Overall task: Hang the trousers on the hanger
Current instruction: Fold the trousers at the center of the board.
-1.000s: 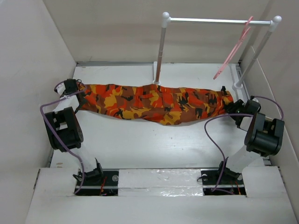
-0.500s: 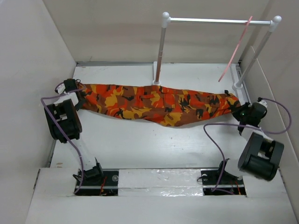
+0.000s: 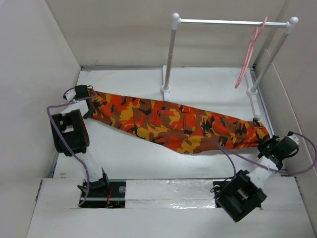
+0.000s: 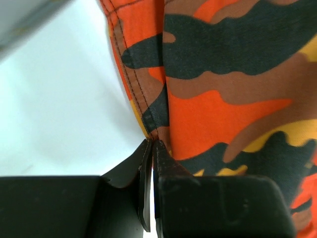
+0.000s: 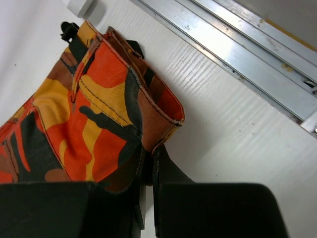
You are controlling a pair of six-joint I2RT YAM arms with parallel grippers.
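The camouflage trousers [image 3: 173, 121] lie stretched slantwise across the table, from far left to near right. My left gripper [image 3: 88, 101] is shut on their left end; in the left wrist view its jaws [image 4: 151, 144] pinch the stitched hem of the trousers [image 4: 228, 94]. My right gripper [image 3: 267, 144] is shut on the other end, and the right wrist view shows its jaws [image 5: 148, 153] clamped on the folded waistband of the trousers [image 5: 94, 114]. The pink hanger [image 3: 249, 52] dangles from the rail at the back right, apart from both grippers.
A white-and-silver rail stand [image 3: 171, 54] rises at the back of the table, its right post [image 3: 270, 57] near the side wall. Walls close in the left and right sides. A metal track [image 5: 233, 54] runs beside the waistband.
Both grippers closed on the trousers' ends. The right arm pulled its end toward the near right corner, so the trousers now lie slanted. The hanger has swung slightly.
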